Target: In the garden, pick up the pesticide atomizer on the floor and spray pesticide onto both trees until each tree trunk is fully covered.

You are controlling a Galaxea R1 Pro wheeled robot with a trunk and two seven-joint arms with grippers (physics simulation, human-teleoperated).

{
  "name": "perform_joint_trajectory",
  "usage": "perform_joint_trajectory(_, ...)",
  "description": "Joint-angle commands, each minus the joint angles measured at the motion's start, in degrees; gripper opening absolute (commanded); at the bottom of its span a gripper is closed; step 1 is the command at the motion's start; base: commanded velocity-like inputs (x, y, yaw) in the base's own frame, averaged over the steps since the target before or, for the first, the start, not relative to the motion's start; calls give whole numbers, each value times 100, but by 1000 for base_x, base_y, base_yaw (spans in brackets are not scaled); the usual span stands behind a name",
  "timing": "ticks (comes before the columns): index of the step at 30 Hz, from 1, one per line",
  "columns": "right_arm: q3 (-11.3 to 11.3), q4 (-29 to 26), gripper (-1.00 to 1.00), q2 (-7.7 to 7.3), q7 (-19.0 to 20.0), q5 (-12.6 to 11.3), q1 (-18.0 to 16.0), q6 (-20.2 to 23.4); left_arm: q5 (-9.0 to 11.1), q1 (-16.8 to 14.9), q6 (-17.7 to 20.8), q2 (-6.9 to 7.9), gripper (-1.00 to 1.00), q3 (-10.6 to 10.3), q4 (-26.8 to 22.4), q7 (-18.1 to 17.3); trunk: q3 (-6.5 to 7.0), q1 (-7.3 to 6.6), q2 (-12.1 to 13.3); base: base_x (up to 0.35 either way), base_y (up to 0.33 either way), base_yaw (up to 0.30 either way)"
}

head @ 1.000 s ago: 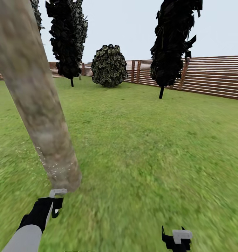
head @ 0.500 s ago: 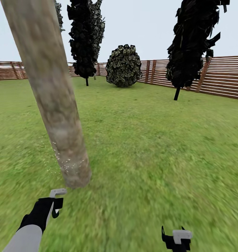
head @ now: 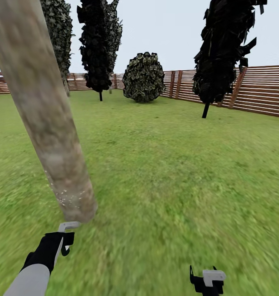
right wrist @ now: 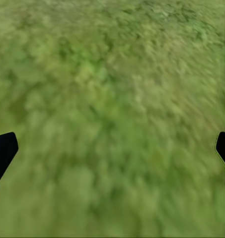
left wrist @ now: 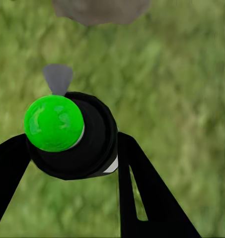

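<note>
A thick, leaning grey-beige tree trunk (head: 53,135) rises from the grass floor (head: 168,185) at the near left. Fine white specks of pesticide (head: 67,193) dot its lowest part. Just in front of the trunk's base, my left gripper (head: 66,237) is shut on the pesticide atomizer (left wrist: 87,144), a black bottle with a bright green spot (left wrist: 53,123). In the left wrist view the trunk's base (left wrist: 100,10) lies just beyond the atomizer's grey nozzle (left wrist: 57,78). At the lower right my right gripper (head: 207,280) stands open over bare grass, its fingertips (right wrist: 3,151) far apart.
A brown slat fence (head: 258,90) runs along the back and right of the garden. Dark-foliaged trees (head: 99,45) (head: 225,45) and a round bush (head: 143,77) stand near it. More foliage (head: 57,37) shows behind the near trunk. Open lawn stretches ahead and right.
The whole picture has shifted, so the camera moved: the near trunk swung right, then back left in the view. Both grippers keep their places in the picture.
</note>
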Motion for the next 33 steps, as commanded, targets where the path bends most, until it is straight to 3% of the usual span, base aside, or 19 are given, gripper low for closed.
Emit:
perform_joint_trajectory(1,-1,0,100,0,0,0,0,0,0,0,0,0,-100,0,0,0,0,0,0,89,-264,0)
perform_joint_trajectory(8,6,-9,100,1,-2,-9,0,0,9,0,0,0,-100,0,-2,0,0,0,0,89,-264,23)
perform_joint_trajectory(20,6,0,100,6,0,-2,0,0,16,1,-12,9,-100,0,-12,9,0,0,0,57,-268,266)
perform_joint_trajectory(28,-1,-8,100,0,-6,-4,0,0,17,-38,-16,8,-100,0,-109,-48,0,0,0,-145,-184,279)
perform_joint_trajectory(33,-1,-7,100,0,-7,-3,0,0,25,-127,64,8,-100,-171,-249,-69,0,0,0,-21,-15,250)
